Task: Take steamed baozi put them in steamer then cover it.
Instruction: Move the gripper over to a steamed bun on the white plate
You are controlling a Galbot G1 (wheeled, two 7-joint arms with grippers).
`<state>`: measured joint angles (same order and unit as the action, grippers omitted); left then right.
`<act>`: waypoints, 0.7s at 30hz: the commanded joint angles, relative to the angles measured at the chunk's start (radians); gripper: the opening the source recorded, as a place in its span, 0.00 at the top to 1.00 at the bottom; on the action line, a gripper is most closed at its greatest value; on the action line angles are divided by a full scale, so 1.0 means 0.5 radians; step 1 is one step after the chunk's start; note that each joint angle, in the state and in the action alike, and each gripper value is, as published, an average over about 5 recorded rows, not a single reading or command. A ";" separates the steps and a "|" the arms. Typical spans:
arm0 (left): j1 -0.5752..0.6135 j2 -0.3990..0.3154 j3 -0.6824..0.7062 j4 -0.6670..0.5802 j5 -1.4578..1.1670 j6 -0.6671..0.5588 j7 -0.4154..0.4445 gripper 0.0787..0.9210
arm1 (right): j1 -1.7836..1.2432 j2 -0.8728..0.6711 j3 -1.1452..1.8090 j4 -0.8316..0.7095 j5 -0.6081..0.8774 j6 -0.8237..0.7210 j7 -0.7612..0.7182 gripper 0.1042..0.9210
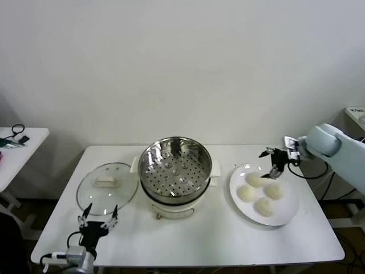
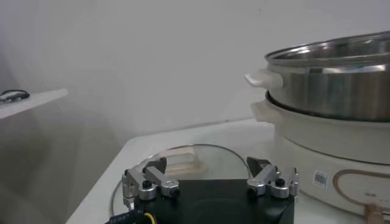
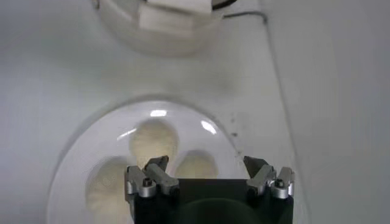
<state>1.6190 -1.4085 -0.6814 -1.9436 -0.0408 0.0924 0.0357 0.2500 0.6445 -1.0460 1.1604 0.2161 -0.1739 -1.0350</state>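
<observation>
Four steamed baozi [image 1: 261,193] sat on a white plate [image 1: 291,216] at lower right of the head view, beside the empty steamer [image 1: 175,169] at centre, its cover [image 1: 107,187] lying left on the counter [image 1: 228,240]. The right end effector [image 1: 276,164] hovered wide open above the plate, holding nothing. The left end effector [image 1: 98,221], also open and empty, waited near the cover.

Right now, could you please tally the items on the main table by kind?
Baozi: 4
Plate: 1
Steamer: 1
Glass cover: 1
Total: 7
</observation>
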 commanded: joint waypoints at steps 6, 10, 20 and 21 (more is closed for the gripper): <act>0.010 -0.008 -0.005 0.006 0.011 -0.007 0.004 0.12 | 0.251 0.430 -0.367 -0.506 -0.130 0.052 -0.142 0.12; 0.022 -0.013 -0.019 0.001 0.012 -0.008 0.004 0.12 | 0.115 0.524 -0.242 -0.604 -0.183 0.063 -0.110 0.12; 0.065 -0.017 -0.036 -0.004 0.015 -0.022 0.002 0.12 | -0.142 0.589 -0.037 -0.728 -0.308 0.073 -0.105 0.12; 0.066 -0.019 -0.036 -0.003 0.017 -0.023 0.001 0.12 | -0.159 0.596 -0.015 -0.748 -0.321 0.077 -0.103 0.12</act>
<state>1.6499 -1.4175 -0.6999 -1.9456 -0.0328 0.0809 0.0367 0.2077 0.9040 -1.0746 0.8449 0.0842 -0.1353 -1.0768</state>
